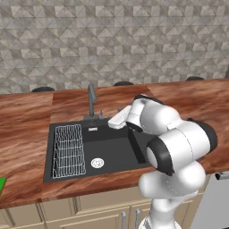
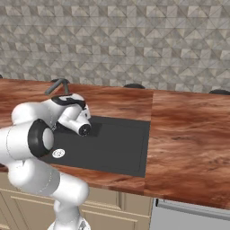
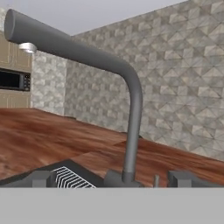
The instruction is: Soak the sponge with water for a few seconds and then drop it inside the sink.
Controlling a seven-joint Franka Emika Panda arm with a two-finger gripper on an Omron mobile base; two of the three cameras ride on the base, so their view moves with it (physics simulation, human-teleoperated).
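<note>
Arm reaches over the sink [image 1: 120, 150] toward the faucet [image 1: 91, 102]; wire rack [image 1: 69, 151] lies left; jaws are open and empty

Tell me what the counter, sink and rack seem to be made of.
Counter: looks like polished reddish-brown wood, with streaky grain. Sink: matte black, perhaps composite or coated metal, without shine. Rack: thin white wire, likely coated metal, seen as an open grid.
</note>
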